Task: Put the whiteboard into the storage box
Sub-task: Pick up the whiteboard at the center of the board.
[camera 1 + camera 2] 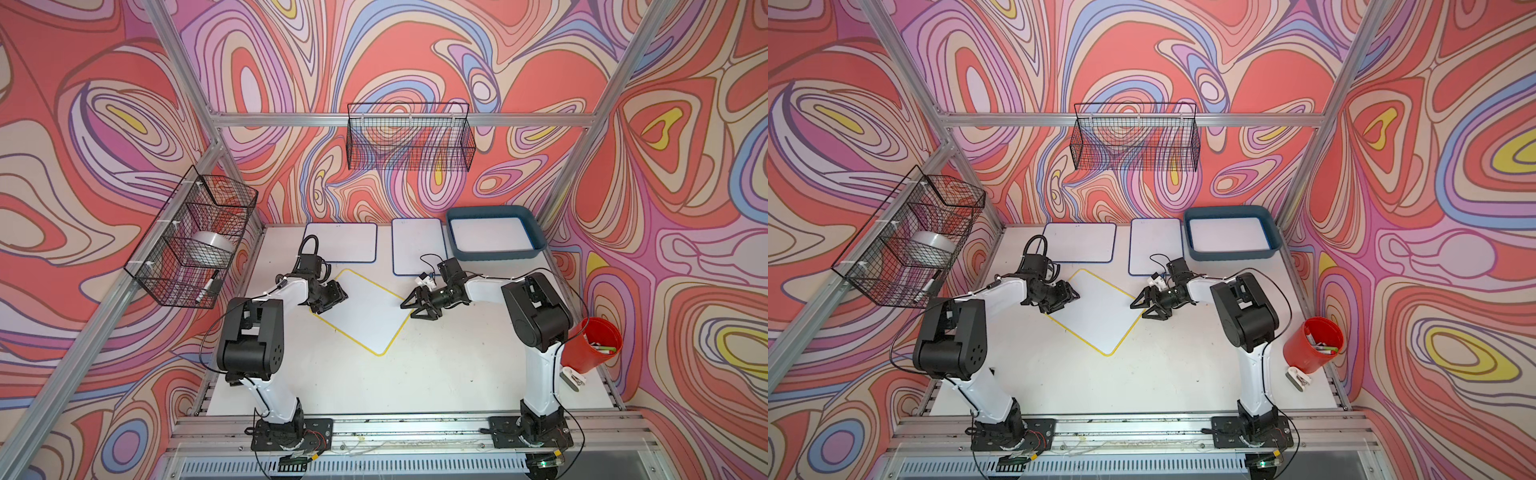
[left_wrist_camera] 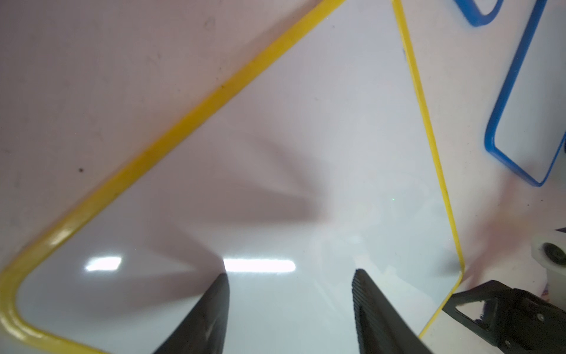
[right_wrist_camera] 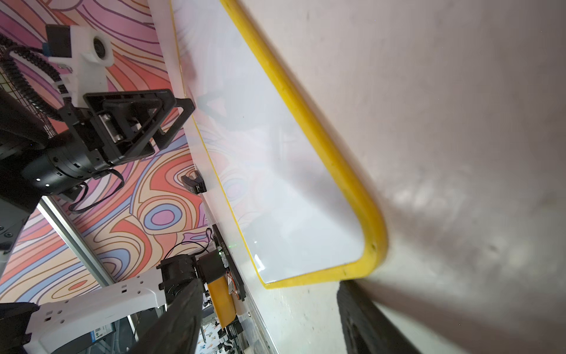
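The white table (image 1: pixel 415 382) is scuffed and speckled, and a red cup (image 1: pixel 590 345) holding pens stands at its near right edge. At mid-table lies the yellow-edged whiteboard (image 1: pixel 365 311), flat and turned like a diamond, with a glossy blank white face, a thin yellow rim and rounded corners. The left gripper (image 2: pixel 291 275) hangs just over the board's left part, its two dark ribbed fingers spread partway with nothing between them. The right gripper (image 3: pixel 271 283) sits low at the board's right corner with its jaws well apart. One finger is down near the tabletop beside the yellow rim, and the jaws are not clamped on anything. Further back, two blue-edged whiteboards (image 1: pixel 340 243) lie flat side by side. Faint marks on the right-hand one are too small to read. In the far right corner of the table stands the storage box (image 1: pixel 494 254), a shallow dark teal tray with flared sides, well apart from the yellow-edged whiteboard. Another white board (image 1: pixel 490 234) lies flat inside it. Black wire baskets (image 1: pixel 409 141) hang on the aluminium frame at the back and on the left. The walls (image 1: pixel 83 124) are covered in swirls of coral, lilac, blue and yellow.
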Available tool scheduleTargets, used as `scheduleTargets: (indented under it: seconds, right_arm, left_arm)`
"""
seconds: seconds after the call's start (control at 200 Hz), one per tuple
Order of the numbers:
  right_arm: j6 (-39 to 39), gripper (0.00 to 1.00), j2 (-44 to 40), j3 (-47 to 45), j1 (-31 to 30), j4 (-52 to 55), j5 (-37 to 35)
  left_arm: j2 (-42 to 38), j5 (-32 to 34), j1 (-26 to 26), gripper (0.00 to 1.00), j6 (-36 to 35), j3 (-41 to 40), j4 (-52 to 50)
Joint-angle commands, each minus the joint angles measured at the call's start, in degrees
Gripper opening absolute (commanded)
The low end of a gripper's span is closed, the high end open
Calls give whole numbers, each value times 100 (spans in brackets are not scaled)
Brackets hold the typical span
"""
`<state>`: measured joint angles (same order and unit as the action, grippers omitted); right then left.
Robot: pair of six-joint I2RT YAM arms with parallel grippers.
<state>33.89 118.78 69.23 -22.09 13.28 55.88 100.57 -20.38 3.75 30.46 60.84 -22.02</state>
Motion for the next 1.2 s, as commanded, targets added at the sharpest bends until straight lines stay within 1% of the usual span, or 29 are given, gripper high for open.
scheduleTargets:
  seconds: [0.0, 0.07, 0.23, 0.366, 0.511, 0.696, 0.796, 0.937, 1.052, 1.197]
  right_arm:
    - [-195, 72, 183, -19, 5, 198, -470]
    - [-196, 72, 109, -88, 3, 199, -513]
    - [-177, 72, -84, -353, 3, 131, -606]
    - [-98, 72, -203, -526, 4, 12, -609]
    - [-43, 72, -351, -688, -11, -53, -612]
    - [-15, 72, -374, -796, -105, -40, -613]
    - [-5, 72, -228, -750, -183, -103, -620]
    - [96, 72, 70, -554, -208, -216, -553]
    - [45, 72, 119, -297, -200, -62, -591]
    - [144, 72, 160, -59, -173, -109, -582]
  left_arm:
    - [-59, 165, -34, 60, -106, 593, -452]
    - [151, 238, -138, 60, -289, 996, -705]
    - [606, 434, -369, 60, -578, 1617, -793]
    - [1200, 509, -470, 60, -736, 2151, -988]
    - [1453, 338, -488, 60, -930, 2257, -840]
    - [1553, 133, -487, 60, -1004, 2018, -635]
    - [1531, -168, -489, 60, -879, 1713, -396]
    - [1355, -301, -467, 60, -763, 1183, -144]
    - [1175, -370, -463, 59, -698, 766, -46]
    - [818, -624, -362, 59, -452, 166, 162]
